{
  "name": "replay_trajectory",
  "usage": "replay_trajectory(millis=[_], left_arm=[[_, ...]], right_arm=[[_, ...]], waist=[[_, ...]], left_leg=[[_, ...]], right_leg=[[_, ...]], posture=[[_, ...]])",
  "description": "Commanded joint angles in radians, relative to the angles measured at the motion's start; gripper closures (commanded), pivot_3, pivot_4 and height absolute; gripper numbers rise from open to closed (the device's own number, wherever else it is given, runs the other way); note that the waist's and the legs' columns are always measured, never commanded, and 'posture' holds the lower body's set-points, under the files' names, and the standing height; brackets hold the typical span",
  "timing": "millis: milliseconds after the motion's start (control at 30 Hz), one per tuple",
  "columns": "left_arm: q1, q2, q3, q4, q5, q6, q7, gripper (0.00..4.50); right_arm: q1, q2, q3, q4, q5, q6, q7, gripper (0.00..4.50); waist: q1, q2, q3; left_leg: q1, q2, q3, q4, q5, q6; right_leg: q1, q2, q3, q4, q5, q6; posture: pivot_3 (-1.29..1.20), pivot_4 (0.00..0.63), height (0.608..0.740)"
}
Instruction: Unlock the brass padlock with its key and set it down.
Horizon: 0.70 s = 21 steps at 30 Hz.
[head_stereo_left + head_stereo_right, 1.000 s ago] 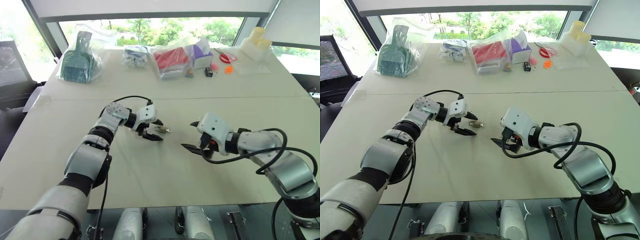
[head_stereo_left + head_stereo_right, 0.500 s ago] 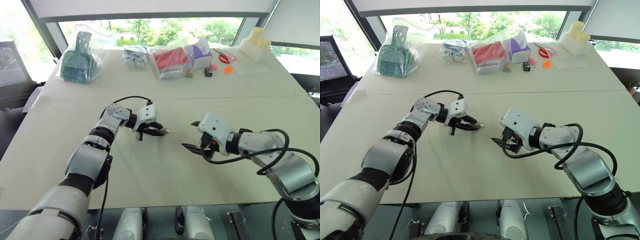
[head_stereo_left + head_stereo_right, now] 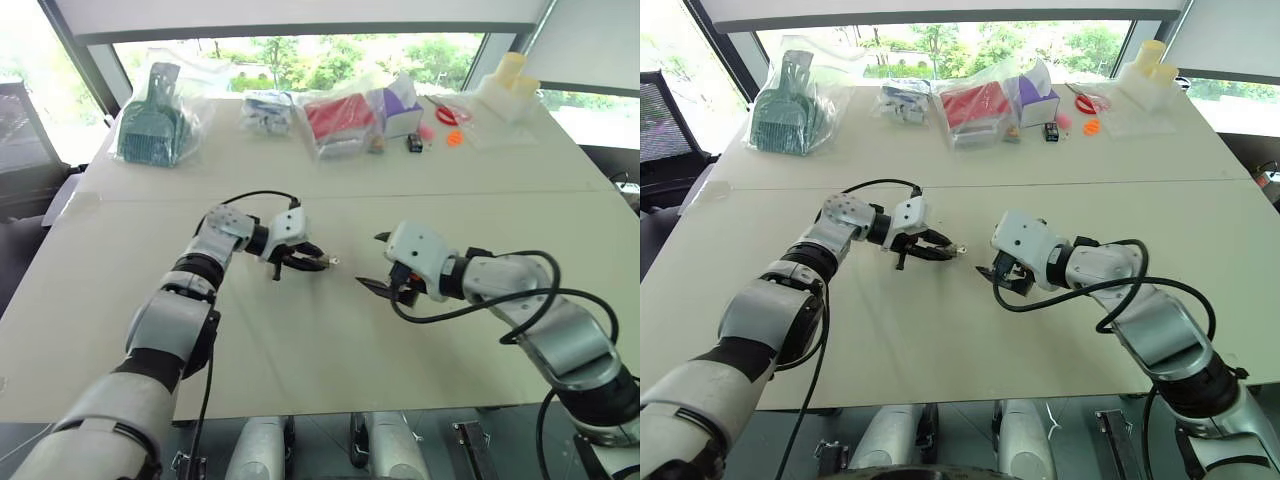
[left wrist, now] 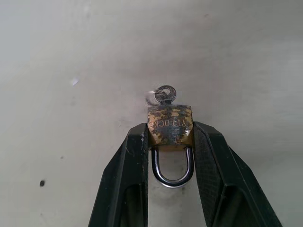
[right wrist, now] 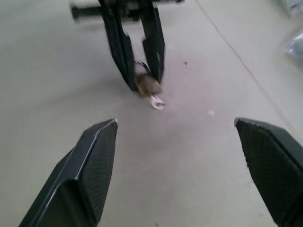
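Observation:
The brass padlock (image 4: 169, 126) has a silver shackle and a small key (image 4: 163, 94) in its keyhole. It sits low over the white table (image 3: 300, 330), near the middle. My left gripper (image 3: 312, 260) is shut on the padlock's body, one black finger (image 4: 132, 161) on each side. The key end points toward my right gripper (image 3: 376, 262), which stands open a short way to the right with nothing between its fingers (image 5: 90, 161). In the right wrist view the padlock (image 5: 147, 86) and its key (image 5: 156, 102) lie straight ahead of it, held by the left gripper.
Along the table's far edge lie a green dustpan in a bag (image 3: 155, 112), a red packet in plastic (image 3: 340, 118), a purple box (image 3: 402, 100), red scissors (image 3: 455, 115) and yellow cups (image 3: 510, 75). Black cables loop over both arms.
My left gripper has closed on the padlock, which lay free between its open fingers a second ago. My right gripper has moved left, closer to the key.

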State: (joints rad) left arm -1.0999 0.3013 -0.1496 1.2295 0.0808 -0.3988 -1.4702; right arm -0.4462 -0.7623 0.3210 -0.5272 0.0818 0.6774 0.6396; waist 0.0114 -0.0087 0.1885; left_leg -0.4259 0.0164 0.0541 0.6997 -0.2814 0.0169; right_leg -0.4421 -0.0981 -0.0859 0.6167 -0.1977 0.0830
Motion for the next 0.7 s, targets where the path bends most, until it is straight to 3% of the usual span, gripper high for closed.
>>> replay_trajectory(millis=[33,267,667,700], left_arm=[[-0.012,0.027,0.037,-0.092,-0.068,0.036,-0.098,3.76],[0.001,0.057,0.033,-0.207,-0.113,0.111,-0.144,3.76],[0.009,0.057,0.023,-0.265,-0.129,0.150,-0.143,3.76],[0.009,0.057,0.021,-0.266,-0.130,0.150,-0.144,3.76]], right_arm=[[-0.030,0.002,0.069,0.065,-0.156,-0.204,-0.033,0.44],[-0.083,0.074,0.130,0.182,-0.357,-0.468,-0.095,0.44],[-0.097,0.141,0.119,0.272,-0.480,-0.584,-0.060,0.44],[-0.096,0.142,0.117,0.279,-0.489,-0.589,-0.056,0.70]], waist=[[0.001,0.000,0.000],[0.000,0.000,0.000],[0.000,0.000,0.000],[0.000,0.000,0.000]], left_leg=[[0.000,0.000,0.000,0.000,0.000,0.000],[0.000,0.000,0.001,0.000,0.000,0.000],[0.000,0.000,0.001,0.000,0.000,0.000],[0.000,0.000,0.001,0.000,0.000,0.000]], right_leg=[[0.000,0.000,0.000,0.000,0.000,0.000],[0.000,0.000,0.000,0.000,0.000,0.000],[0.001,0.000,0.000,0.000,0.000,0.000],[0.001,0.001,0.000,0.000,0.000,0.000]], posture=[[0.00,0.150,0.740],[0.00,0.150,0.740],[0.00,0.150,0.740],[0.00,0.150,0.740]])
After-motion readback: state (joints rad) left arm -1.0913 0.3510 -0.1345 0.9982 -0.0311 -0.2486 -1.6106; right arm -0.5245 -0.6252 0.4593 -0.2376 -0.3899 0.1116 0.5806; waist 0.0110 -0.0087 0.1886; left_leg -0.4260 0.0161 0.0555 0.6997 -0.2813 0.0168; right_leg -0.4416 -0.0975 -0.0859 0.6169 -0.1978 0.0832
